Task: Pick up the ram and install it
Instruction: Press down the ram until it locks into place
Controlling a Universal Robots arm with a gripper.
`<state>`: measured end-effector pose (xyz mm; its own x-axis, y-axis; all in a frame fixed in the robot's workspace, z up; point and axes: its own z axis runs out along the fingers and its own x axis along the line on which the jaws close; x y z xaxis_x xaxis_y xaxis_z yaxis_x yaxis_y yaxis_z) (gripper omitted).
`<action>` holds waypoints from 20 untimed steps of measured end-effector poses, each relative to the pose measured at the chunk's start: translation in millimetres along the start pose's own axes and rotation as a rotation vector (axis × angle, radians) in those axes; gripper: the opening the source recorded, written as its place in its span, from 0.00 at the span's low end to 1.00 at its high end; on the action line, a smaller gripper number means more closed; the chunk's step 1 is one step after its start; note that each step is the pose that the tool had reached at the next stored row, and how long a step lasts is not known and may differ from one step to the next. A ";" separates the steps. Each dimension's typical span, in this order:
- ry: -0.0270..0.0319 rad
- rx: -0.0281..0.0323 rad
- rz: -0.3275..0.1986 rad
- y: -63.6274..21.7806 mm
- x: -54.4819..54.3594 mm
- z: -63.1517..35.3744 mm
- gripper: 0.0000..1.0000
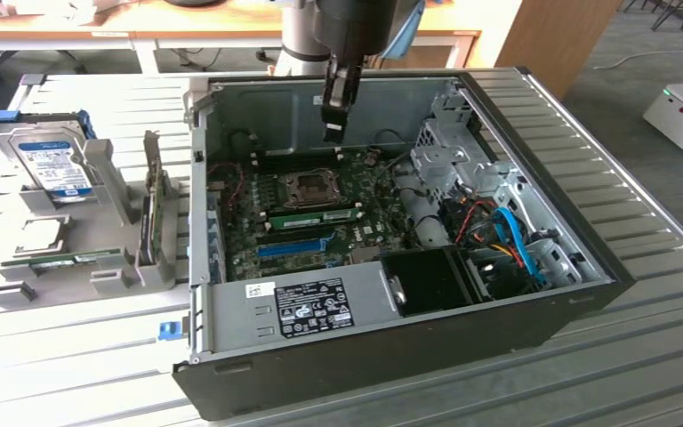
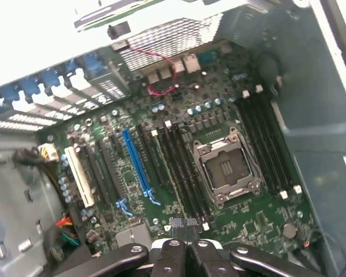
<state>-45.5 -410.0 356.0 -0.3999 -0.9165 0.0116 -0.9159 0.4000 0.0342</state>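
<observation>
Black arm (image 1: 348,36) vertical over open case (image 1: 555,294); fingers (image 1: 334,133) together above motherboard (image 1: 317,222), holding nothing.

White label (image 1: 314,307) on power supply, blue hard-drive label (image 1: 60,166), print unreadable

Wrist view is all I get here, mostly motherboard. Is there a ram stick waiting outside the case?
Observer: Yes, what looks like a green ram stick lies low in the grey rack, on the exterior view's left of the case.
Operator: What else is on that rack?
Observer: A hard drive with a blue label stands at its far end.
Operator: And my pincer?
Observer: The pincer hangs shut above the motherboard, apart from the rack.
</observation>
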 end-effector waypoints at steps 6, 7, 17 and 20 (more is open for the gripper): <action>-0.0038 -0.0012 0.109 0.0 0.0 1.0 0.11; -0.0044 -0.0014 0.128 0.0 0.0 1.2 0.11; -0.0106 -0.0035 0.309 -0.1 0.0 3.0 0.11; -0.0125 -0.0042 0.363 -0.1 0.0 3.6 0.11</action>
<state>-45.5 -410.0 352.5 -0.6997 -0.7143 0.0116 -0.7137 0.6996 0.0342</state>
